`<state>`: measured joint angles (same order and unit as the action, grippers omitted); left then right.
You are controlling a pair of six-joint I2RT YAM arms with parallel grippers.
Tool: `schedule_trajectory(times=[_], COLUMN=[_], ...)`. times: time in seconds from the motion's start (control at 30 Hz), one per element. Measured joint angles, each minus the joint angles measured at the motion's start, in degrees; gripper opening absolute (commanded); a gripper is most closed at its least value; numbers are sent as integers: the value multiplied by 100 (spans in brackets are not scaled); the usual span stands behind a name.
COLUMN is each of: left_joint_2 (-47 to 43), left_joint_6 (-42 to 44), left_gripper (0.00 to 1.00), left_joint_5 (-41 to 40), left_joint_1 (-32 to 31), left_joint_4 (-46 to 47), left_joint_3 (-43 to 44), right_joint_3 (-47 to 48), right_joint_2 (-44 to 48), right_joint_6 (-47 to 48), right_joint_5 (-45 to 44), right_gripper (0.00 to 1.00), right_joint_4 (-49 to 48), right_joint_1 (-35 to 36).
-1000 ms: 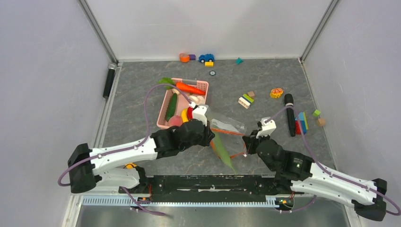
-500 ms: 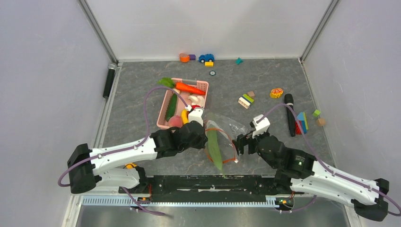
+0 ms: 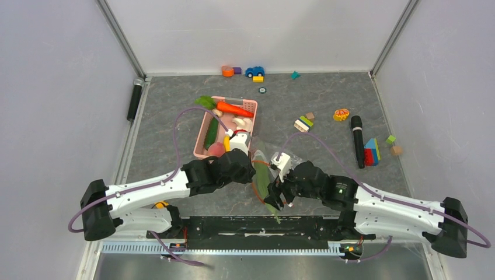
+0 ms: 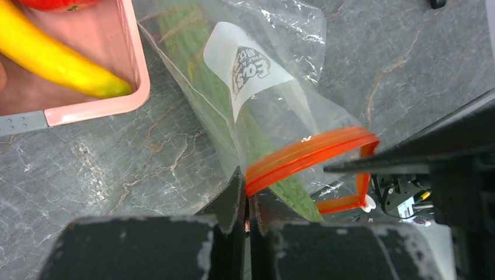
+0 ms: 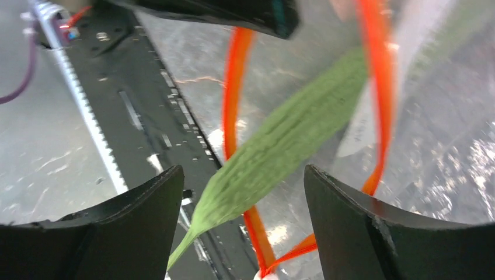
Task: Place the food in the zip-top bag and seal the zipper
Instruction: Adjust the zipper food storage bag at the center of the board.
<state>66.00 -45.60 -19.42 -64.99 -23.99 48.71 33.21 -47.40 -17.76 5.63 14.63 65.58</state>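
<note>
The clear zip-top bag lies beside the pink basket, mouth toward the near edge. A long green corn cob lies in it, its tip sticking out of the mouth. My left gripper is shut on the orange-red zipper strip at the mouth's left end. The white slider is at the other end. My right gripper is open, one finger on each side of the corn cob tip, not touching it. The carrot, banana, cucumber, tomato and mushroom lie in the basket.
The pink lattice basket stands just behind the left gripper. Toy blocks and a black microphone lie to the right, small cars at the back. A black cylinder lies at the left edge. The black base rail runs under the bag mouth.
My right arm has swung left and nearer, now straddling the corn cob tip at the bag mouth. The bag and corn cob have shifted left. My left gripper still grips the strip.
</note>
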Motion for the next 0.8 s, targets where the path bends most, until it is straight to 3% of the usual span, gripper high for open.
schedule_trajectory(times=[0.13, 0.33, 0.63, 0.73, 0.8], left_joint_2=[-83, -85, -81, -63, -35], left_joint_6=[-50, -133, -236, -240, -238], left_gripper=[2, 2, 2, 2, 2], left_joint_5=[9, 55, 157, 177, 179], left_joint_1=[0, -9, -46, -46, -48], left_joint_4=[2, 4, 4, 7, 7], left_joint_3=[-2, -28, -35, -35, -35], right_joint_3=[-2, -181, -850, -1099, -1252], right_joint_2=[-299, -699, -1115, -1104, -1104], right_joint_6=[-284, -905, -1427, -1537, -1543], right_joint_5=[-848, -1899, -2218, -2223, -2199], right_gripper=[79, 77, 75, 60, 37], right_joint_4=[179, -295, -981, -1279, -1453], right_joint_1=[0, 2, 188, 275, 330])
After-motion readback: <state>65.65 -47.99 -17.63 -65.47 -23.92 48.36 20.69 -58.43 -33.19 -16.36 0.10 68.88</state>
